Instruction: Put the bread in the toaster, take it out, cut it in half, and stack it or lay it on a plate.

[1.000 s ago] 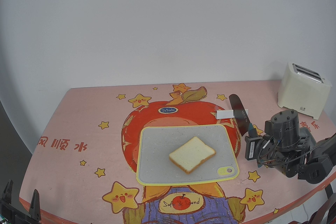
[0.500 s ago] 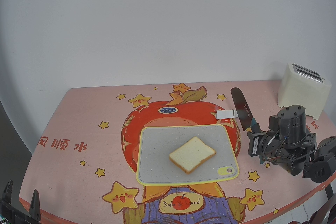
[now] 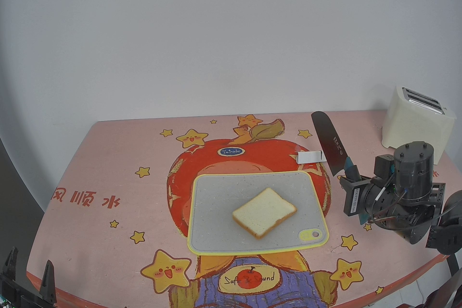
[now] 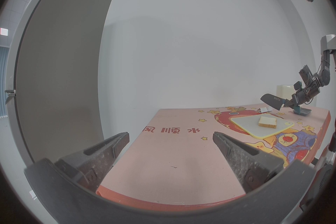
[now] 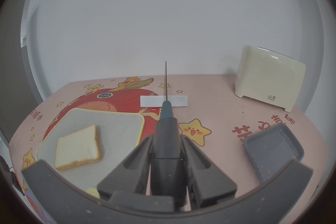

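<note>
The left gripper [image 4: 170,135] sits at the table's near edge, its jaws wide apart and holding nothing.

The right gripper [image 3: 351,178] is clamped tight on the handle of the dark-bladed kitchen knife [image 3: 329,142]. Over the last second it has lifted the knife. The blade was held lower, over the small white card [image 3: 309,157]. It now stands raised and tilted, with its tip pointing away from the robot, clear of the pink cartoon-printed table [image 3: 120,164]. The wrist has drawn up and slightly to the robot's right. I take this to mean the knife pick-up is finished and the cut comes next. The blade has to travel left and come down across the slice.

That slice of white bread with a brown crust [image 3: 264,211] has not moved. It lies whole and flat to the left of the right gripper and a little nearer the robot, on the grey cutting board with a yellow rim [image 3: 216,198]. The board carries only the bread.

A shallow grey square tray [image 5: 271,151] lies close to the right gripper, on the toaster's side. It holds only crumbs, and it is probably where the halves will go. Farther off, beyond the gripper and to its right, stands the cream two-slot toaster [image 3: 416,126]. No bread shows above its slots.
</note>
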Controlling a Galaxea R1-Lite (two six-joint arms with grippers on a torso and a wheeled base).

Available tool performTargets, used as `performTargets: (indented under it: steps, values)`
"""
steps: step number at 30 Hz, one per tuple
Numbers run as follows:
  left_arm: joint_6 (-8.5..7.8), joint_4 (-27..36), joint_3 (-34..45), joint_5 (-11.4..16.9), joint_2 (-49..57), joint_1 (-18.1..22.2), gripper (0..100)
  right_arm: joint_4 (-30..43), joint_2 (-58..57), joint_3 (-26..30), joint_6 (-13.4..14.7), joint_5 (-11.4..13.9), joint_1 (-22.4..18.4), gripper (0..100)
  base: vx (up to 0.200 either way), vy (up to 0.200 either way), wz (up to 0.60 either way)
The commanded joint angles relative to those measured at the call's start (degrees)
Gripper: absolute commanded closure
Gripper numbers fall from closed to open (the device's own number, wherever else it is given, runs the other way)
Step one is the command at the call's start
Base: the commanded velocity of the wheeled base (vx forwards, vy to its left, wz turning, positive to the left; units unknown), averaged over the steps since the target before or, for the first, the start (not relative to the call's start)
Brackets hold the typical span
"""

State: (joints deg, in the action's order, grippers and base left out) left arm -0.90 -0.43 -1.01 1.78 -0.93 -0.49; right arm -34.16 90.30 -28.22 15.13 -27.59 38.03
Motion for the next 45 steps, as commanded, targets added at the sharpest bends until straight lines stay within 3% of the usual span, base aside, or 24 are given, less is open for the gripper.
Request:
performTargets:
  steps: [1,13,19,29,38,41,45]
  values:
    - [0.02,0.0,1.0,0.0,0.9,0.0,0,0.1,-2.4,0.1,-0.4,0.1,2.2,100,0.000,0.000,0.00]
    - [0.02,0.0,1.0,0.0,0.9,0.0,0,-0.4,-1.9,0.5,-0.9,0.1,6.6,100,0.000,0.000,0.00]
    - [0.02,0.0,1.0,0.0,0.9,0.0,0,-0.5,-1.9,1.6,-1.0,3.9,9.1,100,0.000,0.000,0.00]
    - [0.02,0.1,1.0,0.0,0.9,0.0,0,-0.4,-3.1,2.5,-1.0,6.7,9.9,100,0.000,0.000,0.00]
    - [0.02,0.0,1.0,0.0,0.9,0.0,0,0.2,-6.4,4.7,-1.3,12.1,11.0,100,0.000,0.000,0.00]
    - [0.02,0.0,1.0,0.0,0.9,0.0,0,0.2,-6.4,6.2,-3.3,13.7,10.9,100,0.000,0.000,0.00]
    - [0.02,0.0,1.0,0.0,0.9,0.0,0,-0.2,-6.4,7.6,-5.0,13.9,10.8,100,0.000,0.000,0.00]
